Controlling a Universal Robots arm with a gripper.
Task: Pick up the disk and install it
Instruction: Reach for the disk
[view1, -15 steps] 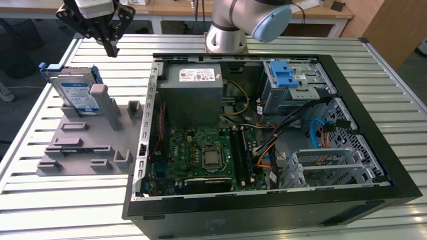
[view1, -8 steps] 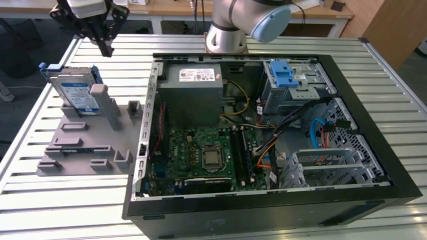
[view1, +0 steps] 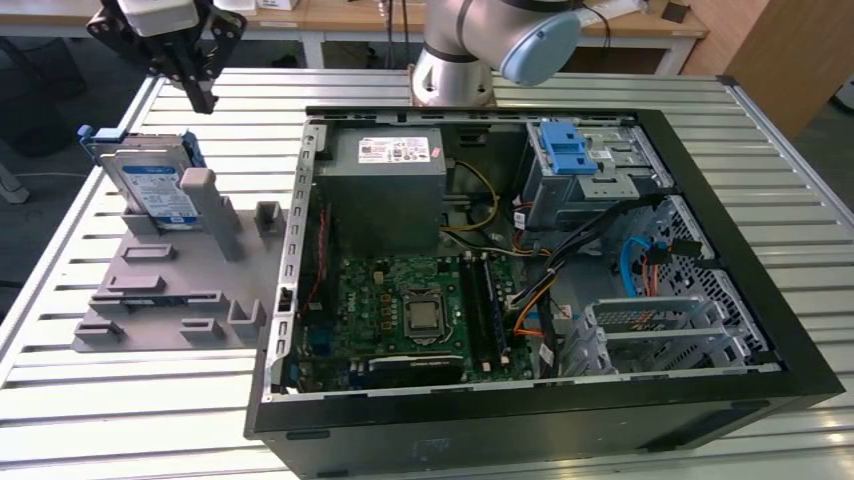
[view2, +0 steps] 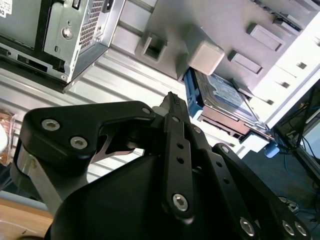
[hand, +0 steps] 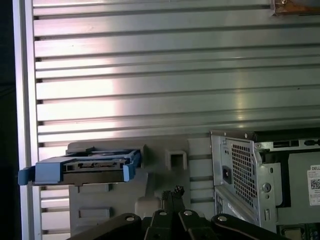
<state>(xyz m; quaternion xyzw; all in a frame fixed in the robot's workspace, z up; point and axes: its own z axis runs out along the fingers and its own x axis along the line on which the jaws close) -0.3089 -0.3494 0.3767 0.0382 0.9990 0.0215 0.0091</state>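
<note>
The disk (view1: 151, 186), a silver drive with a blue-and-white label in a blue carrier, stands on edge in the grey holder (view1: 160, 300) at the exterior view's left. Both wrist views show it too, seen edge-on in the first and label-side in the second. My gripper (view1: 203, 100) hangs above the table, a short way behind the disk and clear of it. Its black fingers (hand: 172, 194) are shut together with nothing between them. The fingertips (view2: 173, 98) point down toward the holder.
An open computer case (view1: 747, 400) fills the middle and the exterior view's right, with a motherboard, a grey power supply (view1: 387, 175), cables and a drive bay with a blue latch (view1: 571, 150). The slatted metal table (view1: 147, 420) lies beneath. The arm's base (view1: 454, 70) stands behind the case.
</note>
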